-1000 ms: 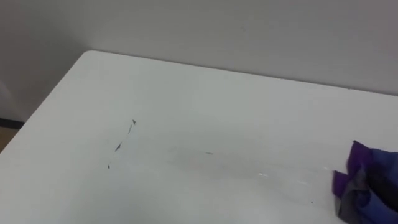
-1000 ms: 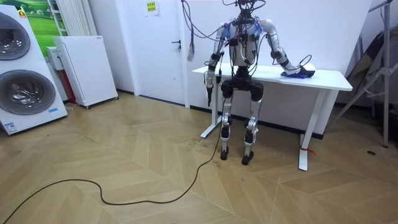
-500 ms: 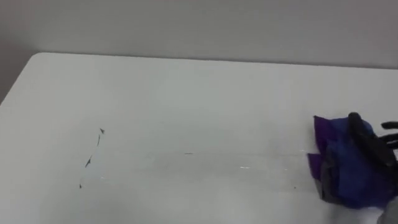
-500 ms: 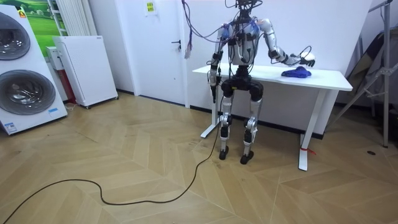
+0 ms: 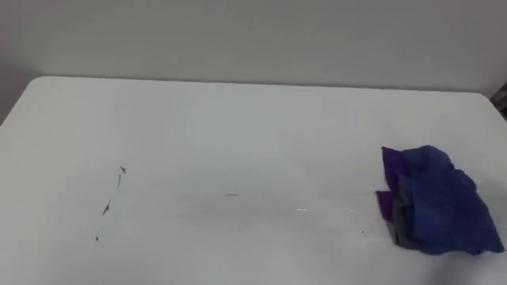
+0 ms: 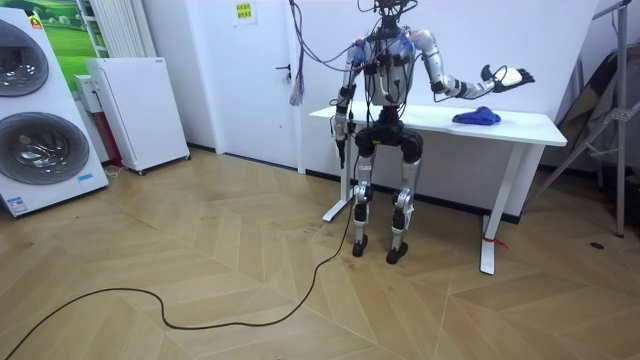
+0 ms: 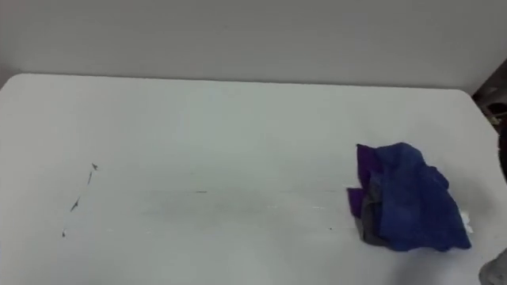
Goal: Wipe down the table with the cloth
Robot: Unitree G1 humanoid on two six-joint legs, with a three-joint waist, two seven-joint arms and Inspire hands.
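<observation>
We see the cloth (image 5: pixel 436 202) loose by the table's (image 5: pixel 238 119) right edge, the right hand (image 6: pixel 510 76) above it, spread open and lifting away after letting go.

No writing can be made out anywhere. A small yellow notice (image 6: pixel 243 11) hangs high up by the door (image 6: pixel 262 90) (print too small to tell). A pale sticker (image 6: pixel 15 205) sits low on the washing machine (image 6: pixel 40 150), its lettering equally unreadable. Thin dark marks (image 5: pixel 111 202) on the white surface (image 5: pixel 238 127) form no letters.
</observation>
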